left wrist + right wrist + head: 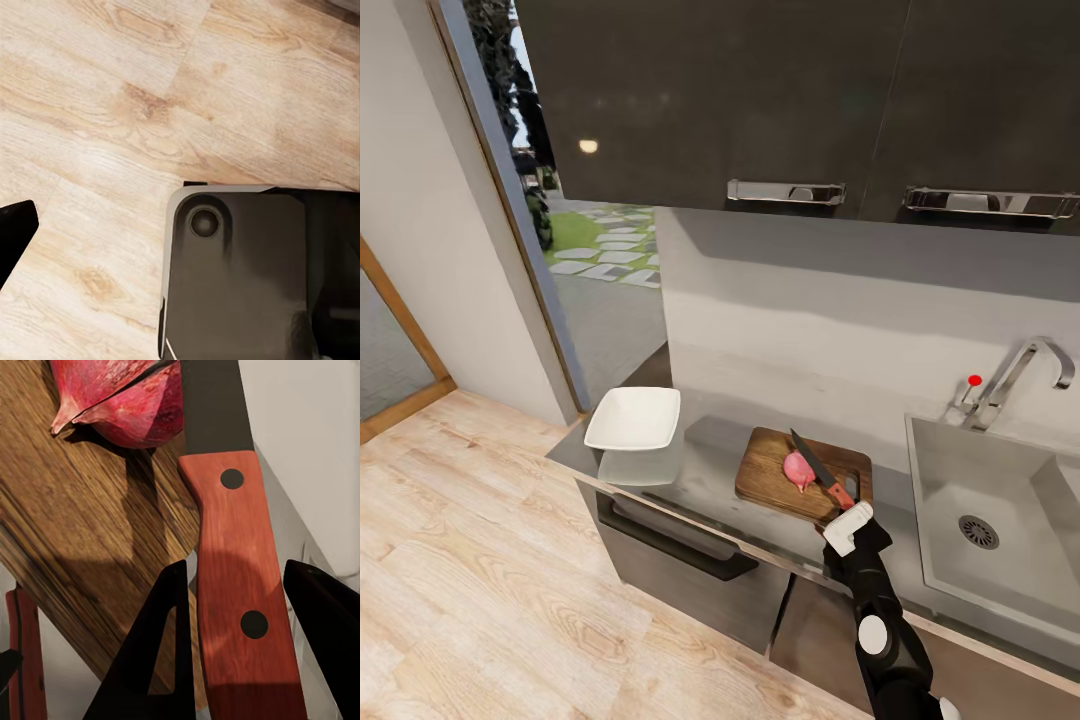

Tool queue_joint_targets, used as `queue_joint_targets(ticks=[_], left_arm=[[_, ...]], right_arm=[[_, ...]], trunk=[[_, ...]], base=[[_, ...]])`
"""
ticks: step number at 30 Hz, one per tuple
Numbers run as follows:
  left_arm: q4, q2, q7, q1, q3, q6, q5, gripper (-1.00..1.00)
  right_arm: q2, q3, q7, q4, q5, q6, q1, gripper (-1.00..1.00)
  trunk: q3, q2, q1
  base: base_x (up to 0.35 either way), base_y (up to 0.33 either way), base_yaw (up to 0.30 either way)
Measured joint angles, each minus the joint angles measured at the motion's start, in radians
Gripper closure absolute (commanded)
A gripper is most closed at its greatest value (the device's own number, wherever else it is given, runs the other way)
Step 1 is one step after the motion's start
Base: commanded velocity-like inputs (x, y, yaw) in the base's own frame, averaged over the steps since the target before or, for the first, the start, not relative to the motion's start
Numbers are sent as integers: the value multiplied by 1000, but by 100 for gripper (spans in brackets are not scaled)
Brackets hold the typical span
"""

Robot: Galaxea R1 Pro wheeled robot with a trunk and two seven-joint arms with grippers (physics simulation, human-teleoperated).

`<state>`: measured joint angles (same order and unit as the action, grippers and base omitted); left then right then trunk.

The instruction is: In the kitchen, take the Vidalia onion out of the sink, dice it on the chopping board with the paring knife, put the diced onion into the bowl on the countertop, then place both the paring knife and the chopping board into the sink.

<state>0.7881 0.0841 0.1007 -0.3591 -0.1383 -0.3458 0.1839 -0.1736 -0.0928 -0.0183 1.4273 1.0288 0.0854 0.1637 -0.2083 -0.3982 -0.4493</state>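
Note:
The dark wooden chopping board [775, 478] lies on the grey countertop [700, 470], left of the sink [945, 470]. A pink onion piece [798, 470] with a cut slit rests on it, large in the right wrist view [124, 401]. My right gripper [850, 522] is at the board's near edge, shut on the red handle of the paring knife [232, 585], a black finger [161, 652] on either side of it. The dark blade [812, 457] lies against the onion. The white bowl [634, 417] stands at the counter's left end. One black left fingertip [15, 229] hangs over the floor.
A chrome faucet [1025, 365] with a red-tipped lever [973, 381] stands behind the sink. Dark wall cabinets [760, 100] hang above the counter. A drawer handle [680, 535] juts out below the bowl. Wood floor [470, 580] spreads to the left, under my base [240, 277].

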Motion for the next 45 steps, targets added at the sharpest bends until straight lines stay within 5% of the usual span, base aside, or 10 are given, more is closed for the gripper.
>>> queue_joint_targets(ticks=[45], left_arm=[[4, 0, 0, 0, 0, 0, 0, -100]], right_arm=[[0, -2, 0, -1, -2, 0, 0, 100]], trunk=[[0, 0, 0]], base=[[0, 0, 0]])
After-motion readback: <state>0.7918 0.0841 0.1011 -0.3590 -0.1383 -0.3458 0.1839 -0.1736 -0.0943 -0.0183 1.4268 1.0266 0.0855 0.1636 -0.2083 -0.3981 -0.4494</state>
